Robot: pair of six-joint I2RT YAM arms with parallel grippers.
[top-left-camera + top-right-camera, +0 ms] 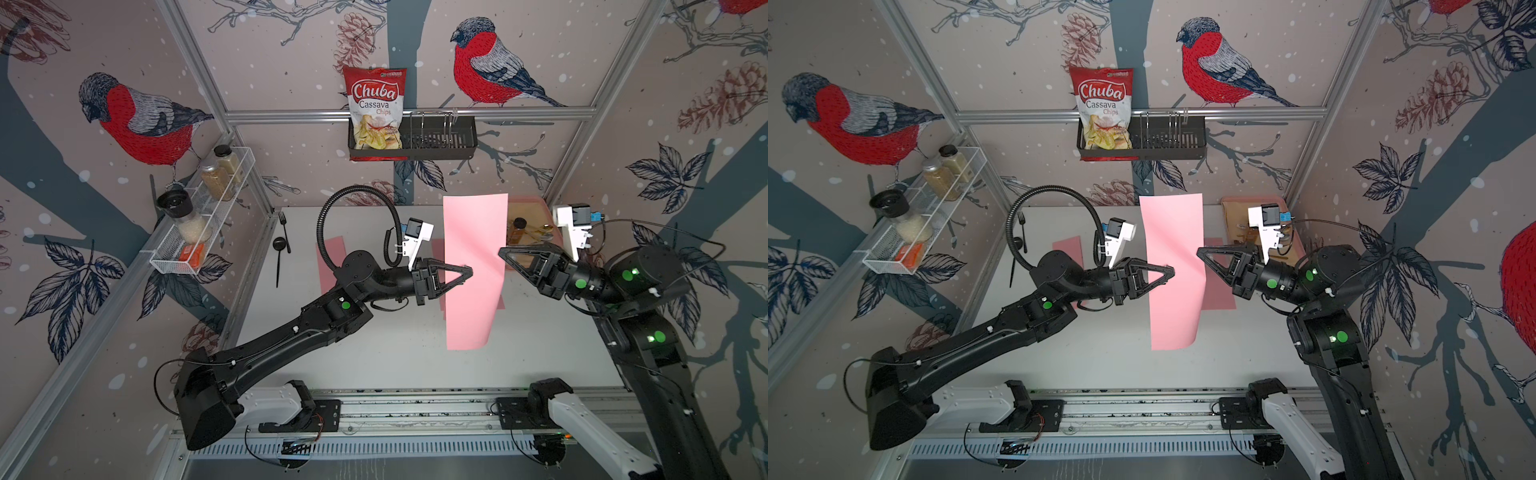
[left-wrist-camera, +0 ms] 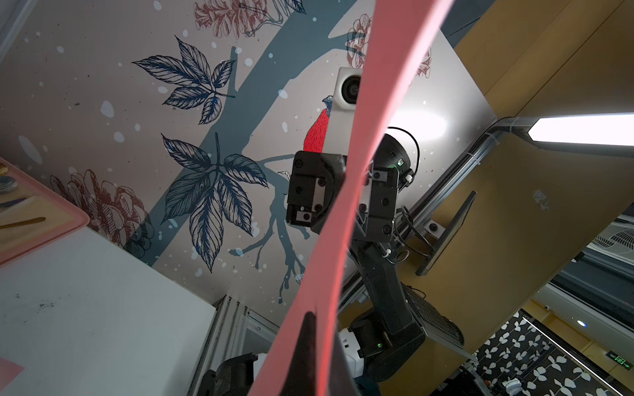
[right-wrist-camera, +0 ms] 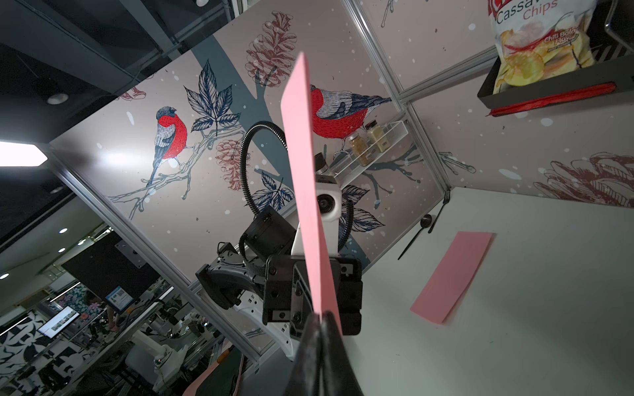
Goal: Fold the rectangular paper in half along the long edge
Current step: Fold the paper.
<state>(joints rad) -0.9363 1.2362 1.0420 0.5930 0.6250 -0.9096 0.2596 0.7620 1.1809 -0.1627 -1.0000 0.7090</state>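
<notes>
A long pink rectangular paper (image 1: 473,266) (image 1: 1175,266) hangs upright in the air above the white table (image 1: 374,353), its lower end curling. My left gripper (image 1: 469,272) (image 1: 1172,272) is shut on its left long edge at mid-height. From the opposite side, my right gripper (image 1: 501,251) (image 1: 1200,251) is shut on the right long edge. In the left wrist view the paper (image 2: 363,137) runs edge-on out of the left gripper (image 2: 320,329). In the right wrist view the paper (image 3: 303,154) rises as a thin strip from the closed right gripper (image 3: 320,315).
Other pink sheets (image 1: 330,257) (image 1: 1219,282) (image 3: 453,274) lie flat on the table. A black fork (image 1: 284,230) and spoon (image 1: 279,249) lie at the back left. A pink tray (image 1: 536,208) sits at the back right. A wire shelf (image 1: 199,232) and a black basket (image 1: 436,141) with a chips bag hang on the walls.
</notes>
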